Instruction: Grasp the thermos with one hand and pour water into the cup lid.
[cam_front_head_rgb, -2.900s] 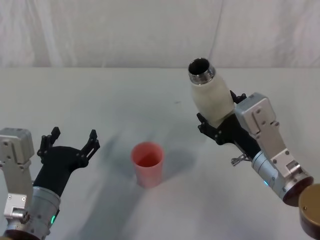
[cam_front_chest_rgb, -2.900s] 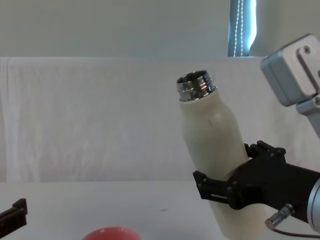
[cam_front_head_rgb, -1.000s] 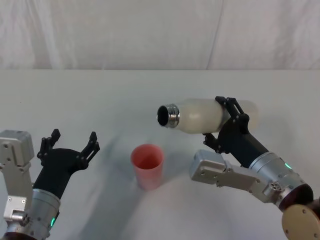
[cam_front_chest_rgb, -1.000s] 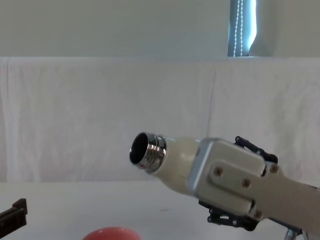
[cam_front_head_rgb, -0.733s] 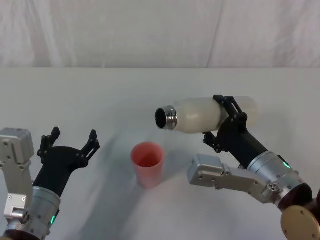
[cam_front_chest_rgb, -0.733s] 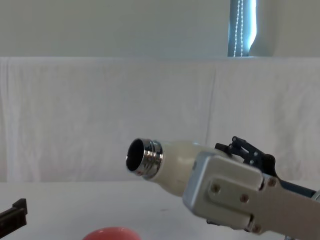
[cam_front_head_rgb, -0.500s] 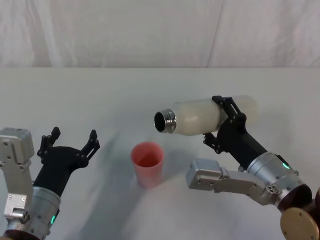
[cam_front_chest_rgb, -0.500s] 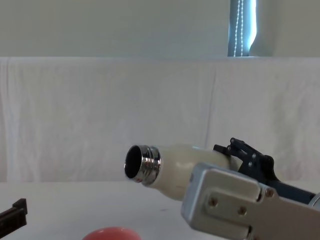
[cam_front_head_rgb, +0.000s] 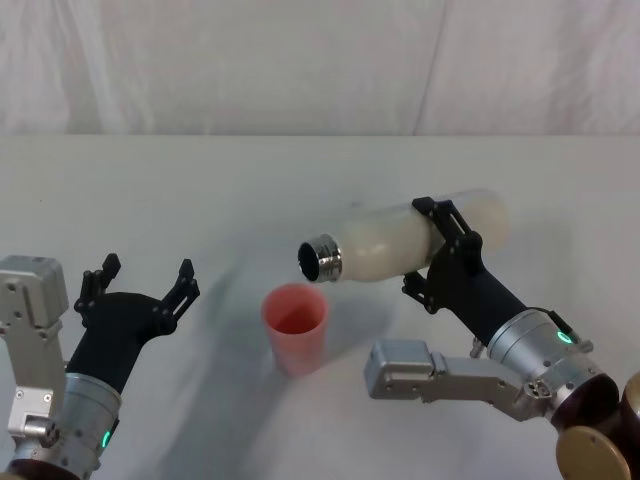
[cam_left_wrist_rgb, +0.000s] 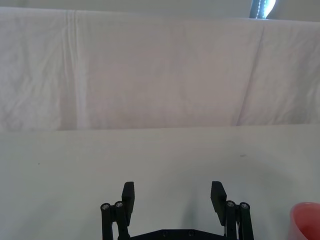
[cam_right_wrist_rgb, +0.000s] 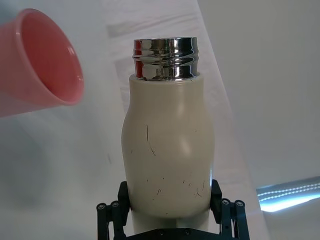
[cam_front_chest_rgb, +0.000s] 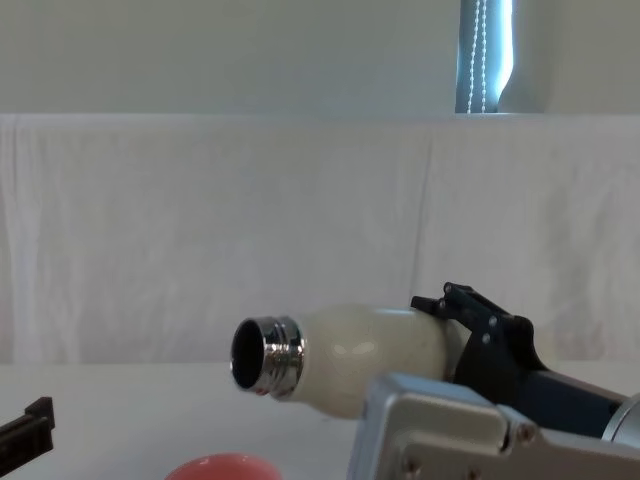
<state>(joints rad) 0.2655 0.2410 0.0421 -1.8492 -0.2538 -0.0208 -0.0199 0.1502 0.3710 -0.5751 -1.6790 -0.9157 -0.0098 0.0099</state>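
One thermos (cam_front_head_rgb: 405, 238) is the load: a rigid cream bottle with a chrome neck, held nearly horizontal above the table (cam_front_head_rgb: 300, 180). Its mouth points toward 9 o'clock in the head view and dips slightly. Judged from its build, it is stiff and will not deform under clamp force. The matte wall should offer fair friction, while the chrome neck is likely slippery and is a poor hold. Weight depends on fill, which cannot be seen; treat it as heavy and shifting toward the mouth as it tilts. The body below the shoulder is the sound place to hold.

The right gripper (cam_front_head_rgb: 445, 250) is clamped around that lower body, one finger on each side. The cup lid (cam_front_head_rgb: 294, 326) stands upright on the table at about 7 o'clock from the thermos mouth, which sits above and just beside its rim. The lid is small, probably light, and easily tipped if struck. No stream is visible.

The left gripper (cam_front_head_rgb: 140, 288) is parked at 9 o'clock of the lid, well apart, fingers spread and empty.

View differences: the head view gives the mouth-to-rim offset. The chest view shows the tilt from the side, with the lid rim (cam_front_chest_rgb: 215, 466) at its lower edge. The right wrist view shows fine scratches on the thermos wall and the symmetric clamp.
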